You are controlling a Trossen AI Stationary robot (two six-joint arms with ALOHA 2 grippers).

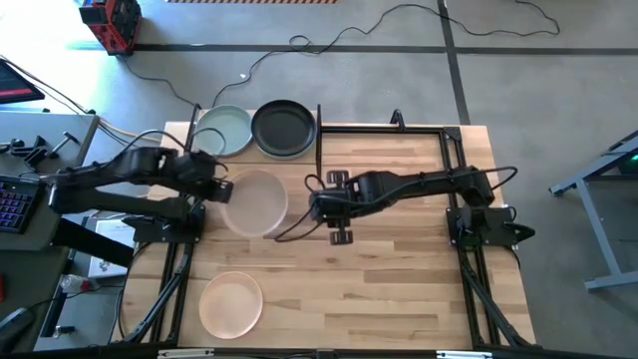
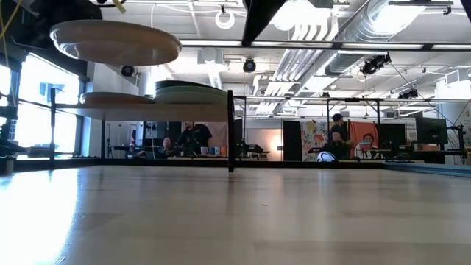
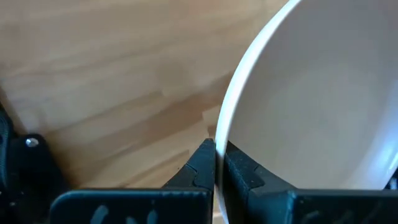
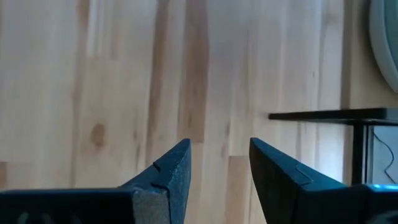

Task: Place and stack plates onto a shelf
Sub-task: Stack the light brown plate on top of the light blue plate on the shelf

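Left gripper (image 1: 221,186) pinched the rim of a pale round matte plate (image 1: 255,202), held aloft beside the small light-wood shelf (image 1: 309,118). Right gripper (image 1: 321,207) gaped empty. Carry step; next, probably, lowering onto a stack.

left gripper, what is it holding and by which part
The left gripper holds a pale plate by its rim, pinched between its fingers and lifted above the table. The right gripper is open, holding nothing.

The shelf (image 1: 299,130) board lies mostly hidden under the plates. In the left wrist view the held plate (image 3: 311,93) runs off the picture's edge. People (image 2: 195,136) in the room behind are perhaps seated, too small to tell.
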